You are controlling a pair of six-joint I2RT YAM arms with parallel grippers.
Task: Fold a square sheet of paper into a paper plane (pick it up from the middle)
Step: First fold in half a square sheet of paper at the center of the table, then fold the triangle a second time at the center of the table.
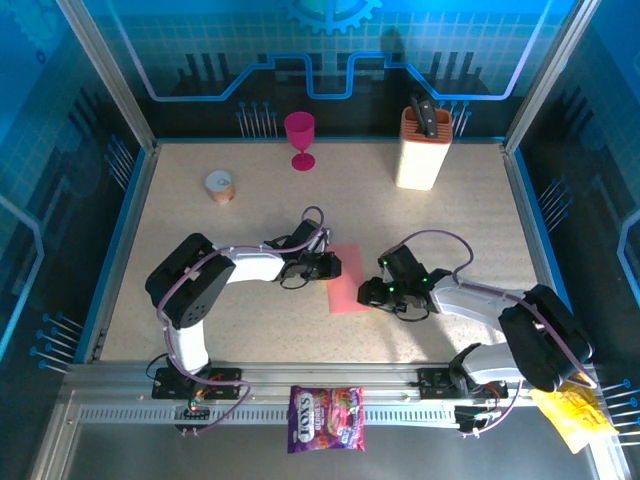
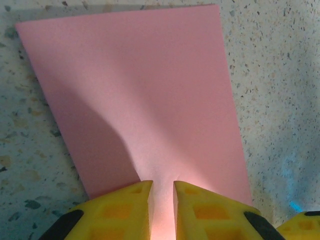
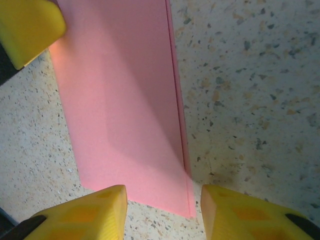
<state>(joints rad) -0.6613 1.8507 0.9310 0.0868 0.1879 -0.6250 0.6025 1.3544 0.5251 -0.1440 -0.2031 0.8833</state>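
The square sheet of paper [image 1: 349,278] lies on the table folded in half, a salmon-pink rectangle [image 2: 140,95]. Its two loose edges lie slightly offset along the right side [image 3: 176,100]. My left gripper [image 1: 335,267] stands about midway across the paper. Its yellow jaws are almost together, with a narrow strip of paper between them [image 2: 162,184], and the paper dimples at the tips. My right gripper [image 1: 372,292] is open at the near right corner, and that corner lies between its fingers [image 3: 162,192]. One left fingertip [image 3: 30,30] shows at the paper's far side.
A magenta goblet [image 1: 299,138] and a cream knife block [image 1: 423,148] stand at the back. A small tape roll [image 1: 220,185] lies at the back left. A purple candy bag [image 1: 326,418] and a yellow wrapper [image 1: 572,415] lie on the front rail.
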